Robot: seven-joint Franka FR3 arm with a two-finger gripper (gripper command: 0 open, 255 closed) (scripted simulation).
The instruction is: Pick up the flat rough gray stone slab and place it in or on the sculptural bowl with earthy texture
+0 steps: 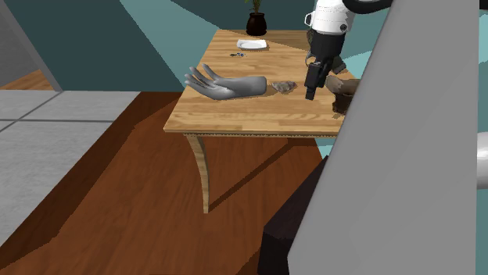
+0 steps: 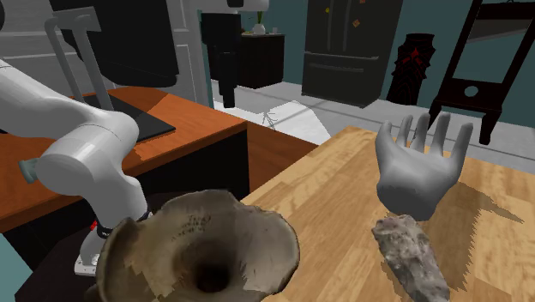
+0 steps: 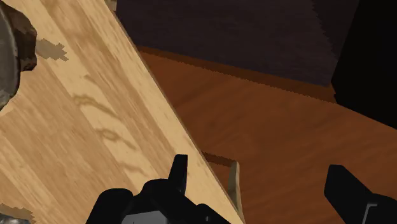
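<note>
The gripper (image 1: 310,94) hangs over the wooden table (image 1: 235,117) nearer its near edge in the shoulder view. Its black fingers (image 3: 179,175) stand spread apart with nothing between them. Through the wrist view I see the table's edge and the brown floor (image 3: 280,121) running between the fingers.

The stone slab (image 1: 283,86) lies flat on the tabletop, a rough grey-brown piece. In the shoulder view it is at about nine o'clock from the gripper, near it but not touched by it. The bowl (image 1: 345,87), dark and ragged-rimmed, sits at about three o'clock from the gripper, partly hidden behind the stand. So the hand hangs between the two.

In the second exterior view the bowl (image 2: 197,244) is up close, flared and earthy, with a dark hollow in the middle. The stone slab (image 2: 411,257) lies at three o'clock from it, apart from the rim. A grey hand sculpture (image 2: 420,167) rests palm-up at twelve o'clock from the slab, its wrist end just beside the stone. In the shoulder view a white plate (image 1: 252,44) sits well away, toward the table's far corner.
</note>
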